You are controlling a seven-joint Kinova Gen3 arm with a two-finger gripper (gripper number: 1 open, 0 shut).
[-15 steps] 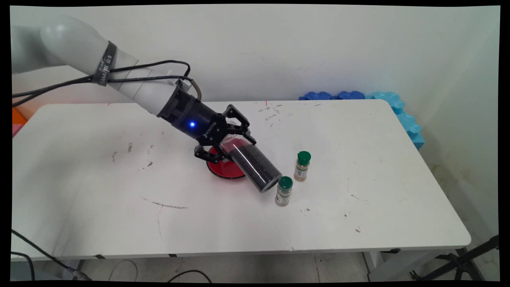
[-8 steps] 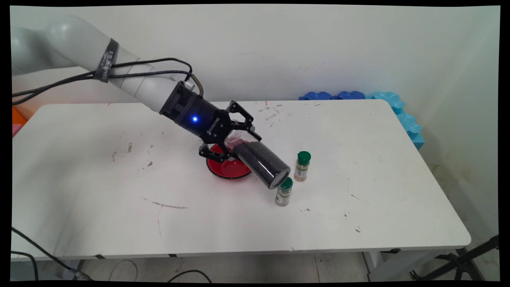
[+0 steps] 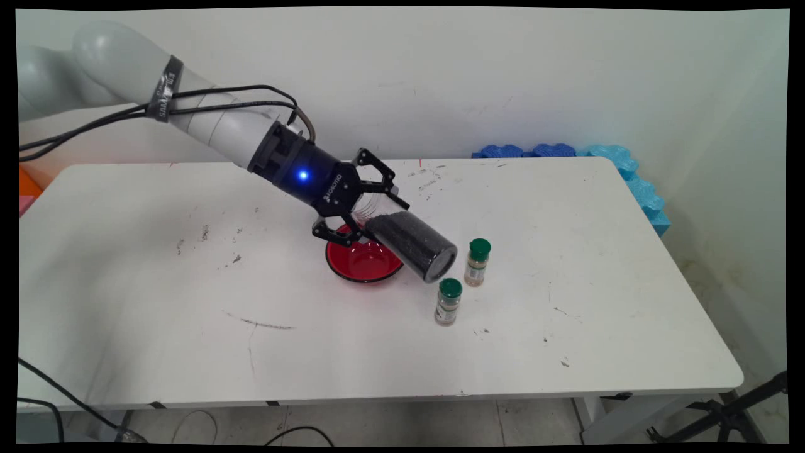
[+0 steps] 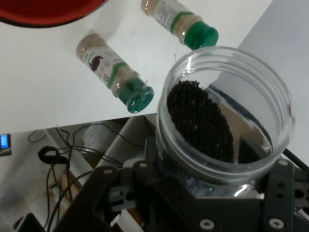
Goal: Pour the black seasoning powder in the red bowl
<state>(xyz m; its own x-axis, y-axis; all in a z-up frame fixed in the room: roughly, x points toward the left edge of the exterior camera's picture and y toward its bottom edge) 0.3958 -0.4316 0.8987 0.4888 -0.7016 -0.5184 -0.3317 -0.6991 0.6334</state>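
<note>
- Jar of clear plastic, part filled with dark grains, is held in the gripper, the fingers being clamped on its open, threaded end.
- The jar's long axis is tilted: from the fingers it runs down and toward the main view's right, its closed base lowest and its mouth turned back up toward the wrist.
- In the hand view the grains are seen settled toward the far, lower end; none are seen at the rim.
- The jar is carried in the air, clear of the desk; no contact with anything below can be made out.
- A red bowl is set on the desk directly beneath the fingers and the jar's upper part, partly hidden by them.
- Two small spice bottles with green caps stand upright just beyond the jar's base: the nearer bottle lies below the base in the main view, the farther bottle just to its right. Neither is seen to be touched.
- Blue foam pieces are stacked at the desk's far right corner, well apart from the gripper.
</note>
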